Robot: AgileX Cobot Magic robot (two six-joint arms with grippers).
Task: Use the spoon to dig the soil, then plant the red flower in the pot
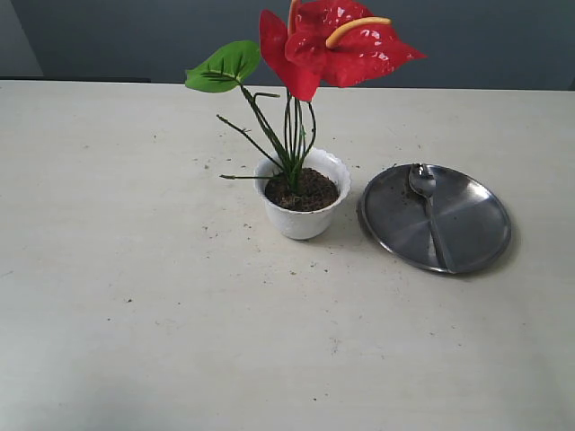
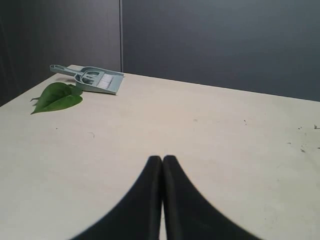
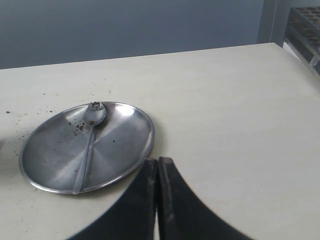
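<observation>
Upright red flower [image 1: 337,45] in soil [image 1: 316,189] of pot [image 1: 301,223]; spoon [image 1: 431,220] on steel plate [image 1: 476,220]. Closed, empty: left end effector [image 2: 162,161], right end effector [image 3: 157,164].

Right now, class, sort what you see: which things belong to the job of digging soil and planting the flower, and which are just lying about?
Job: red flower, pot, soil, spoon.
Lying about: steel plate under the spoon, loose green leaf, dustpan with brush.
</observation>
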